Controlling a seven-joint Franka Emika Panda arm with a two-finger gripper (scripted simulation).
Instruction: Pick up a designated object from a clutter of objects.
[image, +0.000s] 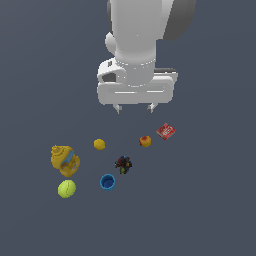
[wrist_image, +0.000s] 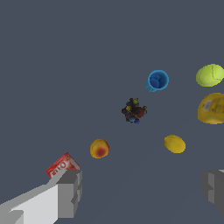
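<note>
The designated object (image: 123, 164) is a small dark lumpy thing with red and yellow-green flecks, lying on the grey floor among the clutter; it also shows in the wrist view (wrist_image: 134, 111). My gripper (image: 135, 107) hangs well above the floor, open and empty, its fingers (wrist_image: 70, 192) spread wide. The dark thing lies below it, nearer the camera in the exterior view. Around it lie a blue cup (image: 107, 182), a red-orange round fruit (image: 145, 141), a yellow fruit (image: 99, 144), a yellow jug-like bottle (image: 65, 160), a yellow-green ball (image: 66, 189) and a red flat box (image: 166, 131).
The blue cup (wrist_image: 157, 80) is the nearest item to the dark thing, with a small gap between them. The red box (wrist_image: 62, 165) lies close to one fingertip in the wrist view. The floor is plain grey all round.
</note>
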